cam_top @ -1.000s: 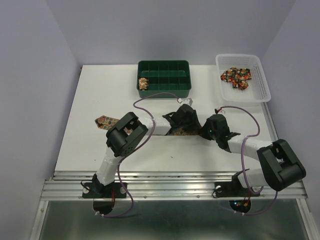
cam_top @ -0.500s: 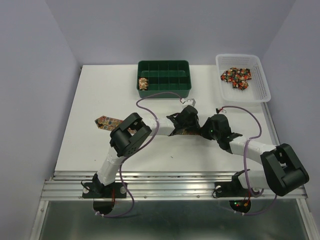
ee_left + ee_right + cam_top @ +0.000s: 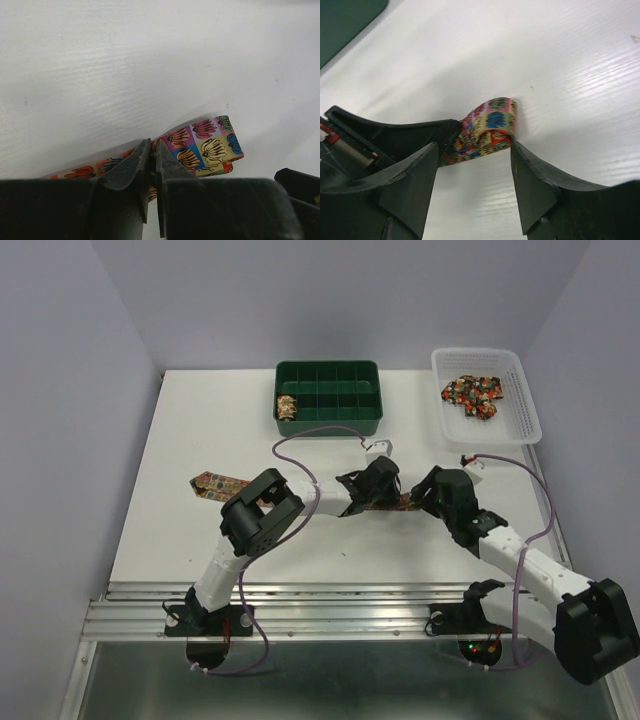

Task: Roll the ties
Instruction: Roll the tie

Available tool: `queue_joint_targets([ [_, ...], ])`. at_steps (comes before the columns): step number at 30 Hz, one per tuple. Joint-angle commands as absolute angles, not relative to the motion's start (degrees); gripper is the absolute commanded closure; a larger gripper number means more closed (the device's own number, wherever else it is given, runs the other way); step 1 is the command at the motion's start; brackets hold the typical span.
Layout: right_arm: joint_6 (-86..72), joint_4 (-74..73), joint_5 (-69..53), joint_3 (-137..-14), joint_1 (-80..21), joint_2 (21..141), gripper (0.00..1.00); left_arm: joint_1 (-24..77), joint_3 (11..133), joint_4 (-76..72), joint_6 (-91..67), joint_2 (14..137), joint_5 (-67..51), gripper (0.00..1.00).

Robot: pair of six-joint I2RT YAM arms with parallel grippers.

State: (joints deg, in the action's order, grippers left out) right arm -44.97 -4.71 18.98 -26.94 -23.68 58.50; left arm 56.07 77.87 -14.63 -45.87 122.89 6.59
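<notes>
Tie [image 3: 205, 147] looks limp, left jaws clamped on it, right jaws apart astride the fold, best pinched there

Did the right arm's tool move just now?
Yes, the right tool slid slightly right, closer to below the white basket.

Place: robot lab cell.
Evidence: plain lavender walls [image 3: 60, 390] boxing white table [image 3: 200, 430]; robot arms [image 3: 525, 565] mounted on aluminium rail [image 3: 340, 615].
</notes>
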Motion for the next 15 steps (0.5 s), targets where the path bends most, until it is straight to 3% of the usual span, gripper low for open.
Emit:
queue_joint_targets([
  [1,-49.39,-9.75,26.72,-29.62,-23.2,57.92,0.3,57.13,75.67,-9.67,-43.77,121.2,9.05,0.85],
  [2,-50.18,-9.93,26.63,-29.71,-23.03,59.31,0.25,57.22,75.76,-9.41,-43.77,121.2,9.49,0.85],
  [6,-53.43,-8.71,24.09,-31.46,-22.41,64.23,0.22,57.48,75.5,-9.93,-43.6,120.68,10.37,0.85],
  [15,-61.25,-0.8,22.42,-29.71,-21.27,69.34,0.32,58.1,74.36,-10.28,-42.98,119.09,12.57,0.85],
])
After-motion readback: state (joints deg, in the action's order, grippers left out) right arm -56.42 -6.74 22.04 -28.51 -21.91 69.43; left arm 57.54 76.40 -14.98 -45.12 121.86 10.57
